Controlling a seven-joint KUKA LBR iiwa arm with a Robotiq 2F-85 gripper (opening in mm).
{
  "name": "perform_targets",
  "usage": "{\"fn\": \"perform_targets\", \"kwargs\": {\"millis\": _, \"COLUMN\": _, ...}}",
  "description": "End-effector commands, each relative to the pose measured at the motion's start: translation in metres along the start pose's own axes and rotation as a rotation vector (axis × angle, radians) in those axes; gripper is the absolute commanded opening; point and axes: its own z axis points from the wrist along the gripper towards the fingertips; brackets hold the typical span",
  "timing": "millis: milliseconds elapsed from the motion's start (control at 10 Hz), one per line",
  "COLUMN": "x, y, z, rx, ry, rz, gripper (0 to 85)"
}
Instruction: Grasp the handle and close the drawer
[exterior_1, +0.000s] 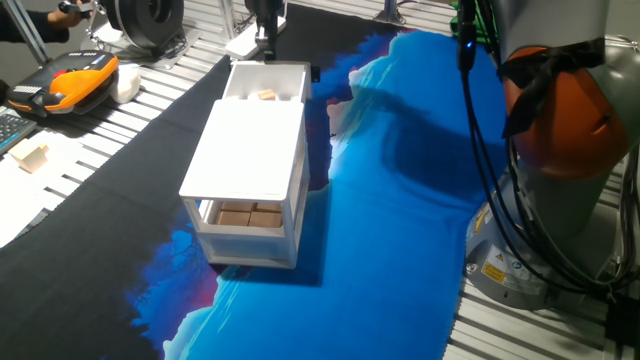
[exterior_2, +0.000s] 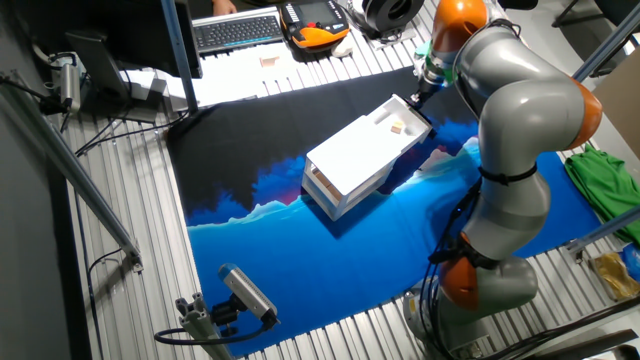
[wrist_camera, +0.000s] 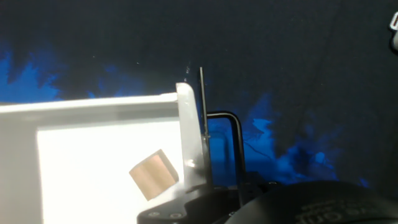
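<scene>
The small white two-tier cabinet (exterior_1: 250, 150) stands on the black and blue cloth. Its upper drawer (exterior_1: 266, 82) is pulled out toward the far side and has a tan block (exterior_1: 265, 96) inside. My gripper (exterior_1: 265, 38) is at the drawer's far end, by the front wall. In the other fixed view the gripper (exterior_2: 421, 88) sits at the open drawer (exterior_2: 398, 118). The hand view shows the drawer's front wall (wrist_camera: 186, 130), the black wire handle (wrist_camera: 235, 140) just beyond it, and the block (wrist_camera: 153, 175). My fingers are not clearly visible there.
The lower tier holds tan wooden blocks (exterior_1: 248, 215). An orange and black device (exterior_1: 75, 82) and a small block (exterior_1: 30, 155) lie at the left. The robot base and cables (exterior_1: 540, 200) stand at the right. A keyboard (exterior_2: 237, 30) lies at the back.
</scene>
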Motion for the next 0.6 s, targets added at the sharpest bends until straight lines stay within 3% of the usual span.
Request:
{"fn": "perform_targets", "kwargs": {"millis": 0, "x": -0.0002, "y": 0.0001, "z": -0.0001, "rx": -0.005, "ry": -0.002, "rz": -0.004, "gripper": 0.0}}
{"fn": "perform_targets", "kwargs": {"millis": 100, "x": -0.0003, "y": 0.0002, "z": 0.0002, "rx": -0.013, "ry": -0.004, "rz": -0.004, "gripper": 17.0}}
{"fn": "perform_targets", "kwargs": {"millis": 500, "x": -0.0005, "y": 0.0009, "z": 0.0005, "rx": -0.018, "ry": -0.012, "rz": 0.012, "gripper": 17.0}}
